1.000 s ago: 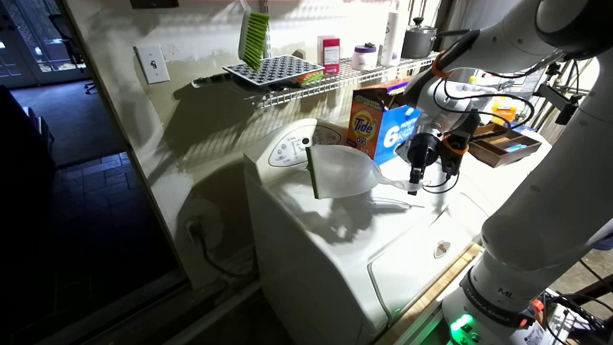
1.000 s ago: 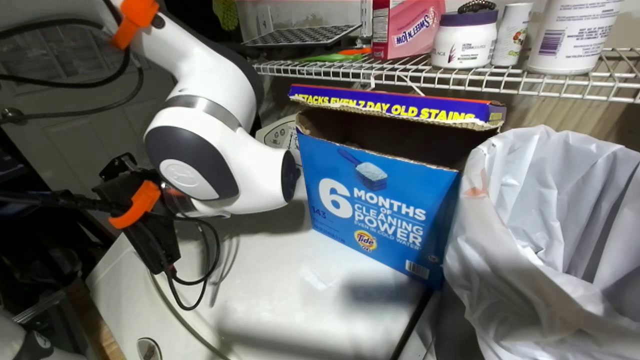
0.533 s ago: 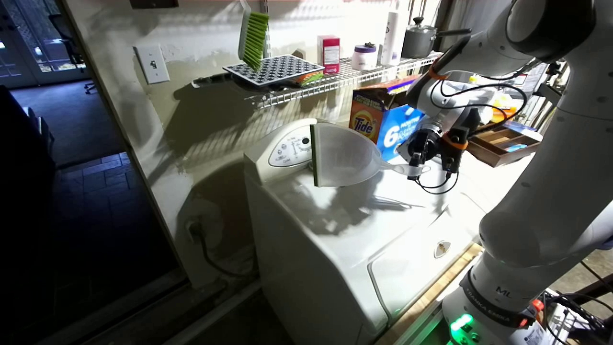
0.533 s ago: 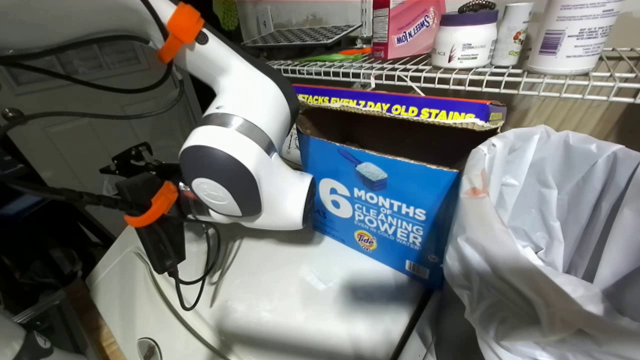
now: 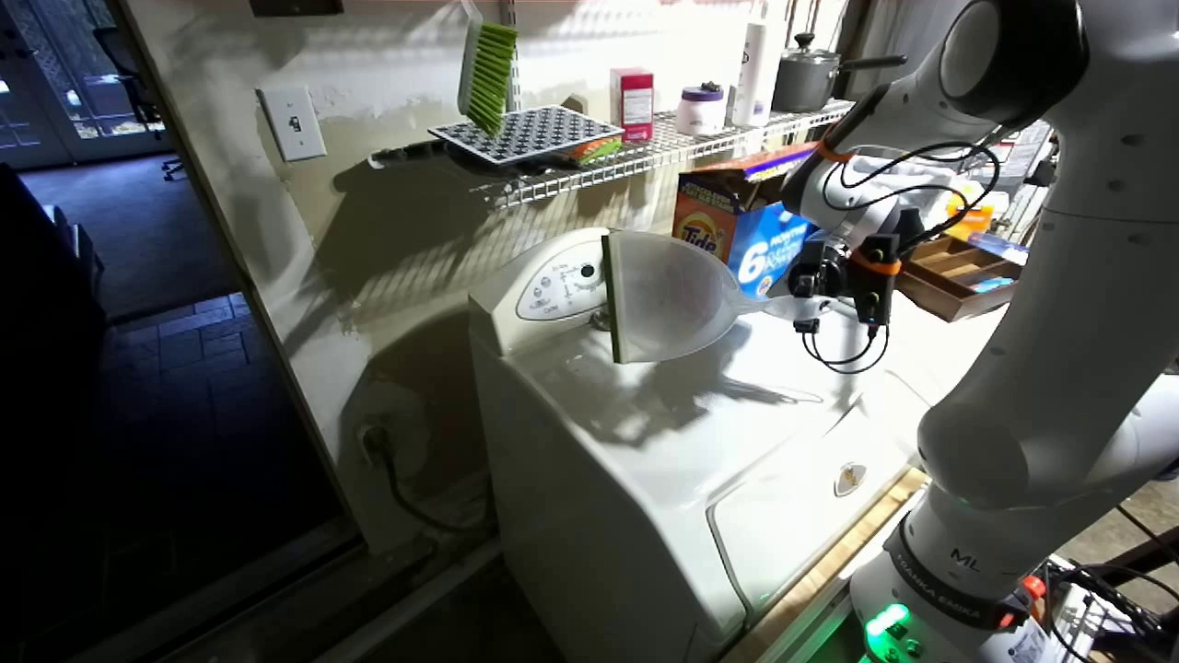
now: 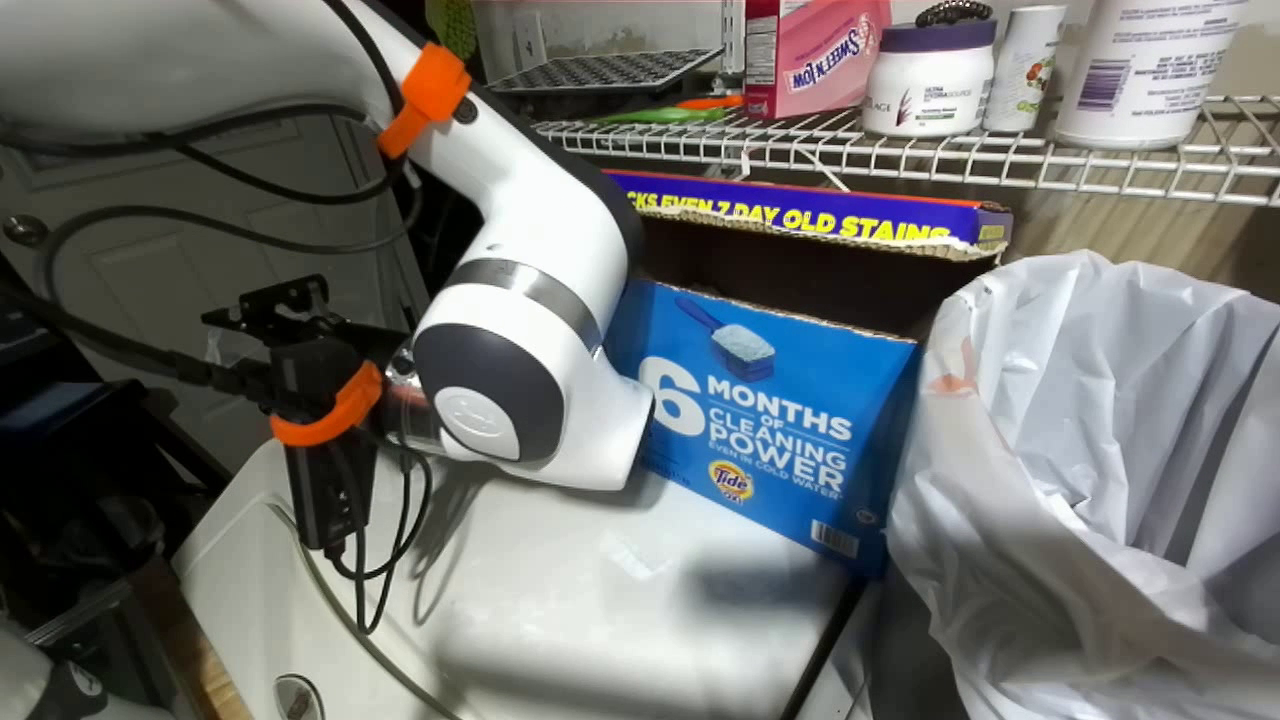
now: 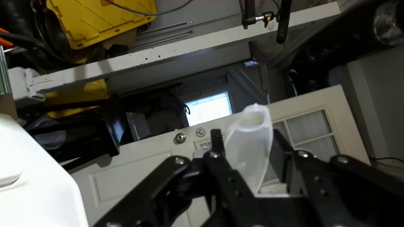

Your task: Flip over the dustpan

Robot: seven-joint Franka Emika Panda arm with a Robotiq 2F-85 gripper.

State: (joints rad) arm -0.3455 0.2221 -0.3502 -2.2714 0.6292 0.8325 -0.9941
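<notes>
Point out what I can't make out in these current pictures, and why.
The dustpan, wrist view: most beyond the handle is hidden behind the tool.
White bag, in an exterior view: cut off by the right edge; its folds hide the depths.
Tide box, in an exterior view: its blue front hides the floor inside.
Control panel, in an exterior view: the dustpan covers its right part; lettering too small.

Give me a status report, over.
Black pincer clamped on whitish wedge-shaped plastic dustpan. Dustpan aloft. Orange-and-blue rectangular cardboard box close by, possible obstacle.
</notes>
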